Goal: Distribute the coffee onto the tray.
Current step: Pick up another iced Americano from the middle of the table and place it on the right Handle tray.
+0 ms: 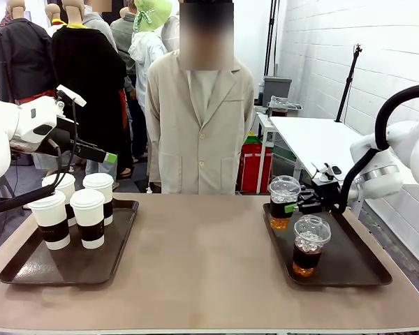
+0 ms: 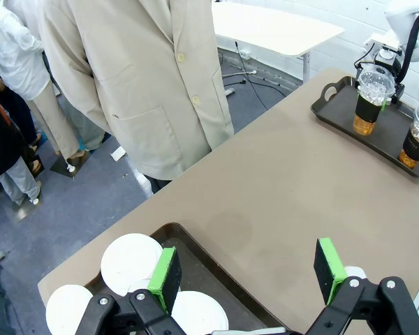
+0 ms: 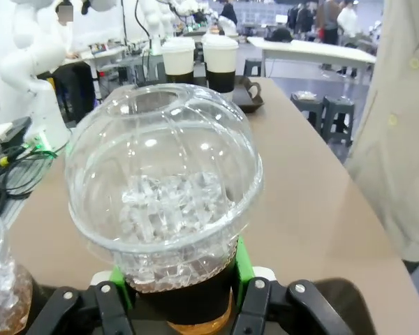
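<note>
— Front view: where does the coffee sit?
— Four paper cups [image 1: 77, 206] stand together on the left tray [image 1: 28, 269]; two iced cups are on the right tray [image 1: 356, 269], the far iced cup [image 1: 283, 202] at its back corner, the near iced cup [image 1: 309, 246] at its front-left corner.
— And the claws?
— The right gripper [image 1: 297, 206] is clamped on the far iced cup — green pads [image 3: 243, 262] press its dark sleeve. The left gripper [image 2: 248, 276] hangs wide above the paper cups, holding nothing.
</note>
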Tool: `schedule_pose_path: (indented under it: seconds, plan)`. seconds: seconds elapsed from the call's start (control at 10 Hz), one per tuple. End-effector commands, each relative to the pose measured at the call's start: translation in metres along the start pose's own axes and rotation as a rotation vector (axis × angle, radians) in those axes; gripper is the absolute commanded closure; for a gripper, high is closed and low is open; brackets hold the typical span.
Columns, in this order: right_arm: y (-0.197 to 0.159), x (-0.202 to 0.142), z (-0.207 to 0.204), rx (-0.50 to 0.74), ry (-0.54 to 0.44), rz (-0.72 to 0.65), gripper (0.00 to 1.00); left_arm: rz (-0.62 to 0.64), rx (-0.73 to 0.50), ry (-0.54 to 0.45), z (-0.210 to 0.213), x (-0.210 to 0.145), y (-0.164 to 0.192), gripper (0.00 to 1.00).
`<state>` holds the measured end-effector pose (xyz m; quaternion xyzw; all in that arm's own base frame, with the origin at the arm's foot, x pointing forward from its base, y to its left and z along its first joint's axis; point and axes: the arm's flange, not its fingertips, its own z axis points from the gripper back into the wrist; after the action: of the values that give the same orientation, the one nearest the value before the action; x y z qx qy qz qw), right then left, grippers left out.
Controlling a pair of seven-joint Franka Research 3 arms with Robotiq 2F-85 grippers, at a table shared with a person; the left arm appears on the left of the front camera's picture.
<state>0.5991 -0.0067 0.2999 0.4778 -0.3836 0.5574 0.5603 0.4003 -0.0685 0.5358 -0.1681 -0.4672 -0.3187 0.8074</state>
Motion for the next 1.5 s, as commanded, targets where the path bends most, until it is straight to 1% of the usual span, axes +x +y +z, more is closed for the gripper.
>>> schedule_pose_path:
  seconds: [0.0, 0.3, 0.5, 0.6, 0.9, 1.0, 1.1, 1.4]
  plan:
    - [0.006, -0.004, 0.005, -0.052, -0.044, -0.015, 0.37, 0.008, 0.003, 0.004, -0.001, -0.001, 0.0, 0.0]
    - [0.005, -0.019, 0.014, -0.07, -0.048, -0.035, 0.37, 0.008, 0.003, 0.004, -0.001, -0.001, 0.0, 0.0]
    - [0.007, -0.02, 0.013, -0.081, -0.049, -0.032, 0.37, 0.008, 0.003, 0.004, -0.001, -0.001, 0.0, 0.0]
    - [0.006, -0.025, 0.017, -0.045, -0.015, -0.049, 0.37, 0.008, 0.003, 0.004, -0.001, -0.001, 0.0, 0.0]
    - [0.006, -0.025, 0.017, -0.045, -0.015, -0.049, 0.37, 0.008, 0.003, 0.004, -0.001, -0.001, 0.0, 0.0]
    - [0.005, -0.03, 0.016, -0.046, -0.014, -0.057, 0.37, 0.008, 0.003, 0.004, -0.001, -0.001, 0.0, 0.0]
    - [0.001, -0.034, 0.018, -0.04, -0.026, -0.057, 0.37, 0.008, 0.003, 0.004, -0.001, -0.001, 0.0, 0.0]
    - [-0.006, -0.048, 0.029, -0.054, -0.011, -0.019, 0.37, 0.008, 0.003, 0.004, -0.001, -0.001, 0.0, 0.0]
